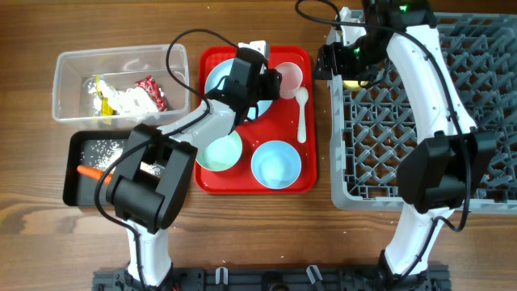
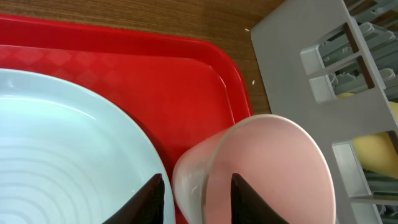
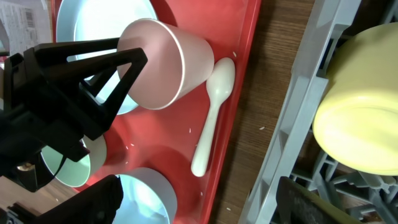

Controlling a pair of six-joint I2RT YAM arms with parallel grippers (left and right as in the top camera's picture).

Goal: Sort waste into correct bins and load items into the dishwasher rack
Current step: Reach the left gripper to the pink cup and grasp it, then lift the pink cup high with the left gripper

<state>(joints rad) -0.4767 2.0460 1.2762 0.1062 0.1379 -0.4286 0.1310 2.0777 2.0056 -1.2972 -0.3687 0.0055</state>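
Note:
My left gripper (image 1: 271,81) (image 2: 196,186) straddles the wall of the small pink cup (image 1: 289,78) (image 2: 273,168) (image 3: 168,62) at the back of the red tray (image 1: 242,183). One finger is inside the cup and the other outside, with a thin gap still showing on each side. The light blue plate (image 1: 213,79) (image 2: 62,143) lies just left of the cup. A light green bowl, a light blue bowl and the white spoon (image 1: 301,113) (image 3: 211,118) also lie on the tray. My right gripper (image 1: 331,61) (image 3: 199,199) stands wide open and holds nothing, over the left edge of the grey rack (image 1: 485,97). The yellow cup (image 1: 353,82) (image 3: 354,106) is in the rack.
The clear bin (image 1: 69,73) at the back left holds red and yellow wrappers (image 1: 149,91) and white tissue (image 1: 129,102). In front of it, the black bin (image 1: 77,186) holds a carrot (image 1: 90,171) and rice grains (image 1: 109,148).

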